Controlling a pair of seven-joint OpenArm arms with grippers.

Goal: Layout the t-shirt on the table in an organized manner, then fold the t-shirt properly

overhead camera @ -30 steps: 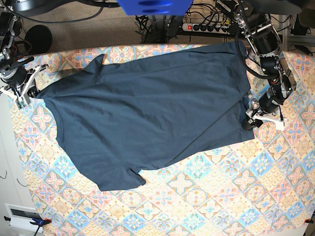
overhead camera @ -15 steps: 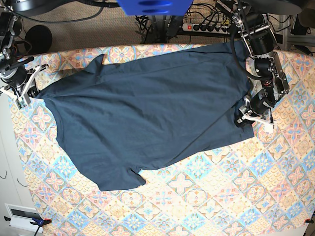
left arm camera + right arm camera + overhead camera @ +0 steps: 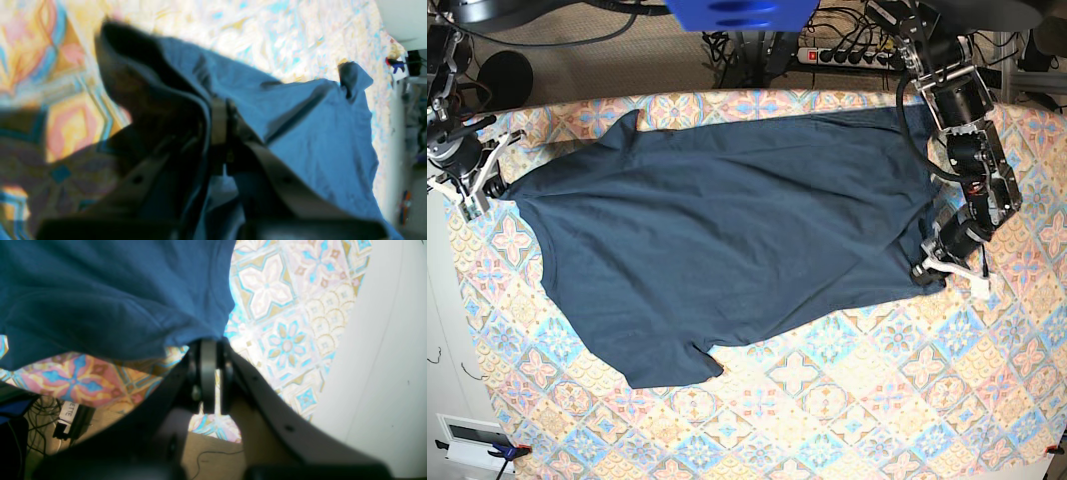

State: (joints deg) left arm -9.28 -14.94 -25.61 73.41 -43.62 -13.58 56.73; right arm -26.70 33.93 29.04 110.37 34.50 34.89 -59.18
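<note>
The dark navy t-shirt lies spread and wrinkled across the patterned table, one sleeve pointing to the near edge. My left gripper is on the right side of the base view, shut on the shirt's right-hand edge. In the left wrist view its fingers pinch a raised fold of the blue cloth. My right gripper is at the table's left edge, shut on the shirt's left tip. The right wrist view shows its jaws closed on the cloth's edge, lifted high off the tiles.
A power strip and cables lie on the floor beyond the far edge. A white surface borders the table on the right gripper's side. A blue part overhangs the top of the base view.
My left gripper has shut on the shirt's right edge and moved slightly toward the near side. The right gripper and the left part of the shirt have stayed put.
</note>
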